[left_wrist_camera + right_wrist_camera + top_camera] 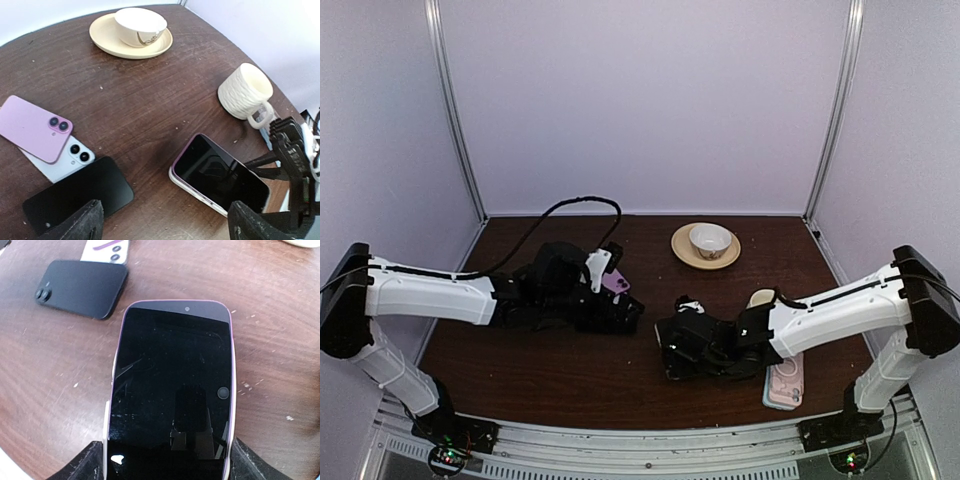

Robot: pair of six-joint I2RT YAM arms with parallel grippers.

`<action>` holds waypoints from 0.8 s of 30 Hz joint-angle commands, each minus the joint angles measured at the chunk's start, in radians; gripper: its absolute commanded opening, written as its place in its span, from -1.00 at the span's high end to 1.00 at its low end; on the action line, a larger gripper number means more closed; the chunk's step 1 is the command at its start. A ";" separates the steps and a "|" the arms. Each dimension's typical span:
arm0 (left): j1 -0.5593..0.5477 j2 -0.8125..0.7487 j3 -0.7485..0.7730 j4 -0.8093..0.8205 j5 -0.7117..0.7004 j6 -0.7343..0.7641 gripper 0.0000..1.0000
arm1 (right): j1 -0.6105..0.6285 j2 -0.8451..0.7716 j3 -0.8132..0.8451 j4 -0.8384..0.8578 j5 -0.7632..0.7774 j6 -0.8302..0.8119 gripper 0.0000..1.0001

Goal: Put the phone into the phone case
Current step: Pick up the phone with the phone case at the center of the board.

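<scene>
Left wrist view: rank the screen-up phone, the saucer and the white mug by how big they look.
1. screen-up phone: largest, though it also lies nearest the camera.
2. saucer and white mug: they look too alike in size to rank.

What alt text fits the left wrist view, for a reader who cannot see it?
A dark-screened phone lies face up on a brown table, its near end in the right gripper. Left of it, a purple case or phone overlaps a white one, beside a black one; behind stand a ribbed mug and a bowl on a saucer.
</scene>
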 commanded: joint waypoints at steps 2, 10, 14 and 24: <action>0.000 0.039 -0.002 0.026 0.041 -0.099 -0.79 | -0.013 0.045 0.036 -0.100 0.050 0.067 0.47; 0.000 0.117 0.034 0.021 0.115 -0.128 -0.76 | -0.012 0.061 0.021 -0.069 -0.020 0.059 0.47; 0.001 0.140 0.029 0.039 0.135 -0.172 -0.73 | -0.021 0.097 0.064 -0.181 -0.064 0.113 0.39; 0.000 0.139 0.033 0.024 0.116 -0.153 -0.72 | -0.057 0.192 0.140 -0.380 -0.207 0.096 -0.18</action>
